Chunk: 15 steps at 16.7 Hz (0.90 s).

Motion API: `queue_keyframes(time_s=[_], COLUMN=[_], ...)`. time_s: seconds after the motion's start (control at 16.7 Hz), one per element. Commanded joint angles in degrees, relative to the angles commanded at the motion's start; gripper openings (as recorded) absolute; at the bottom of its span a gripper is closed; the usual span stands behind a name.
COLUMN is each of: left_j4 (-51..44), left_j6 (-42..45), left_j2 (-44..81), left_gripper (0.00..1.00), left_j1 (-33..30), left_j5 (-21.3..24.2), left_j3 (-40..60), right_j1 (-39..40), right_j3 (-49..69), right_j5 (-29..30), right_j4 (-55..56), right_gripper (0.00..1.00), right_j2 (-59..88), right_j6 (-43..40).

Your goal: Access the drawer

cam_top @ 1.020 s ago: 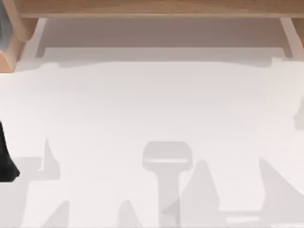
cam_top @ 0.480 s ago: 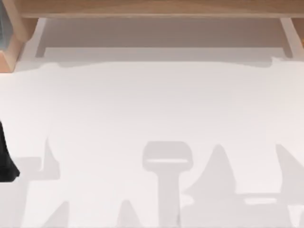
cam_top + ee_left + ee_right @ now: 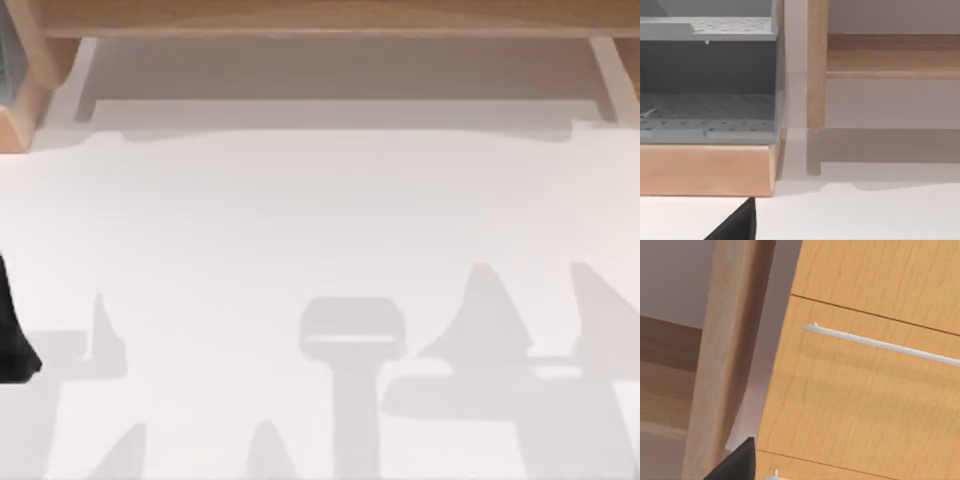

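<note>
Right arm's shadow [image 3: 520,370] has crept away from the desk's [image 3: 320,220] near edge; drawer shut.
Left arm [image 3: 14,335] stays at the left edge. The drawer [image 3: 850,400] is a flat, light wood-grain front, flush between thin seams, with a slim silver bar handle [image 3: 880,342], beside a pale wooden post [image 3: 722,360]. A grey perforated rack [image 3: 707,80] on a wood base stands at the far left corner. I cannot tell whether either gripper is spread or closed.
</note>
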Motion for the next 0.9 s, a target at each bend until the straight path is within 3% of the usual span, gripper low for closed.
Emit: queue_keyframes(time_s=[0.66,0.9], left_j4=[0.00,0.00], left_j6=[0.00,0.00], left_j2=[0.00,0.00], left_gripper=[1.00,1.00], left_j1=[0.00,0.00], left_j5=[0.00,0.00], left_j3=[0.00,0.00], right_j1=[-0.01,0.57], right_j3=[21.52,26.93], right_j5=[1.96,2.94], right_j4=[21.74,27.10], right_gripper=[1.00,1.00], right_j2=[44.06,55.32], right_j6=[-57.02,-71.96])
